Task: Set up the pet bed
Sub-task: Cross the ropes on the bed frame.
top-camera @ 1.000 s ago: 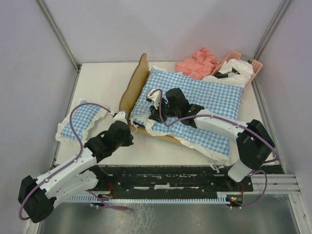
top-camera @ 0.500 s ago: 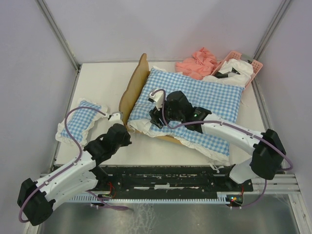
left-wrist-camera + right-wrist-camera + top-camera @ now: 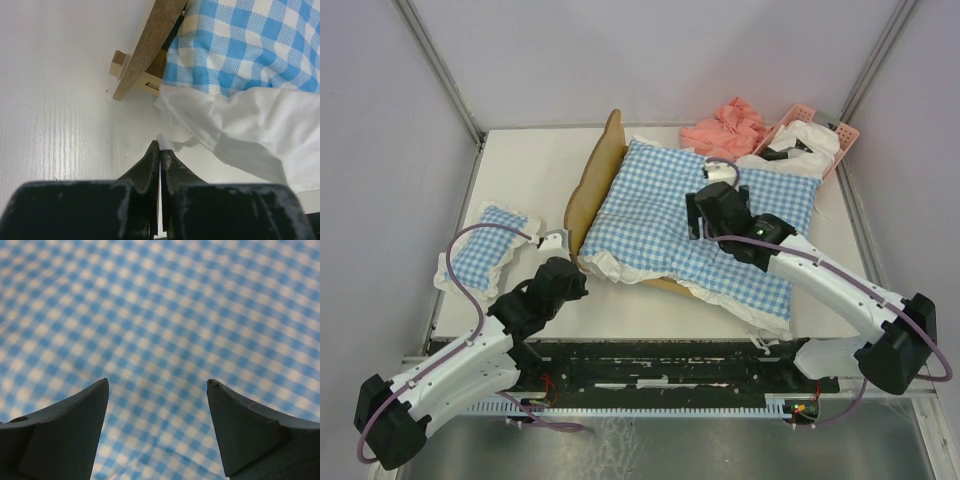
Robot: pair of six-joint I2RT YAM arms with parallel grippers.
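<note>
Right gripper [image 3: 157, 382] has moved from the headboard end of the cushion [image 3: 660, 210] to its middle, jaws spread wide.
Pet bed [image 3: 590, 185] lies mostly hidden beneath it; left gripper [image 3: 161, 150], clenched, reaches low, its tips at the frill [image 3: 240, 120].

Pet bed [image 3: 588, 192]: base and far rail hidden under checked cushion [image 3: 655, 215]; only headboard and a sliver of near rail show. Right wrist view: cushion fills frame, soft-focus, edges cut off. Pink basket [image 3: 847, 138]: contents too small to identify.

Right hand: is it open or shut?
Open: the right hand has its fingers wide apart over the blue-checked cushion, nothing between them.
</note>
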